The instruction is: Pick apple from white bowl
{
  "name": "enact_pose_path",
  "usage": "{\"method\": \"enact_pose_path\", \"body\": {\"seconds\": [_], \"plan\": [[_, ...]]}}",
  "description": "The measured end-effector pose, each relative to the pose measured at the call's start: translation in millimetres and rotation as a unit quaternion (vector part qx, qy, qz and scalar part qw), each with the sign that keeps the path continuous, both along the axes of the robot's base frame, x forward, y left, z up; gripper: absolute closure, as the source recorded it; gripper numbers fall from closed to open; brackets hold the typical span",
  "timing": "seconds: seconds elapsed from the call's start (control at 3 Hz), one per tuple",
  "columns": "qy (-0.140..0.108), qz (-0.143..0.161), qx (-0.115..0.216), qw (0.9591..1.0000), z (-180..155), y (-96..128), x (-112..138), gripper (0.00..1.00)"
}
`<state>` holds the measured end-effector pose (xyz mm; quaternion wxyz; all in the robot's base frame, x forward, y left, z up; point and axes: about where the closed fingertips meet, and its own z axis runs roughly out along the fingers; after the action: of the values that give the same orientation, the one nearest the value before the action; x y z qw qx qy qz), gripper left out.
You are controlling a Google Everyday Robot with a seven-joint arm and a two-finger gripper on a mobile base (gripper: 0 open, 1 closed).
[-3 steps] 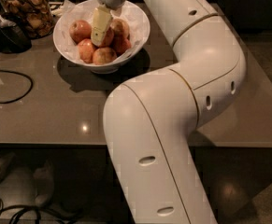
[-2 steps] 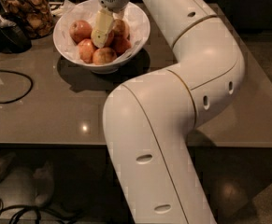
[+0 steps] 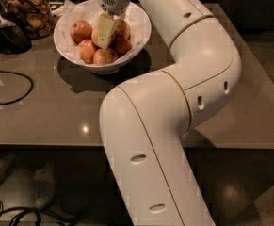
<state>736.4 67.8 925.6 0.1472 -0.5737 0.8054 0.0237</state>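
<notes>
The white bowl (image 3: 139, 19), lined with crinkled white paper, stands at the back left of the grey table and holds several red-orange apples. My gripper (image 3: 105, 31) hangs straight down from the white arm into the middle of the bowl, among the apples. The apple (image 3: 122, 28) lies right beside the gripper on its right, partly hidden by it. Other apples lie at the bowl's left (image 3: 81, 30) and front (image 3: 105, 56).
A glass jar of brown snacks (image 3: 28, 11) stands left of the bowl, with a dark object (image 3: 9, 34) beside it. A black cable (image 3: 9, 86) loops on the table's left. My arm's big white links (image 3: 174, 107) cover the table's middle and front edge.
The gripper has sunk slightly deeper into the bowl. The apples and the bowl have not moved.
</notes>
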Motion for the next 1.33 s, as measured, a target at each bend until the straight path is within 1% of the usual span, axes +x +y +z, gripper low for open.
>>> {"method": "enact_pose_path", "body": {"seconds": [0.67, 1.0, 1.33], "plan": [[-0.008, 0.001, -0.006, 0.9999, 9, 0, -3, 0.3], [-0.017, 0.0, -0.008, 0.9998, 19, -1, -5, 0.14], [-0.028, -0.001, -0.001, 0.9996, 17, 4, 3, 0.0]]}}
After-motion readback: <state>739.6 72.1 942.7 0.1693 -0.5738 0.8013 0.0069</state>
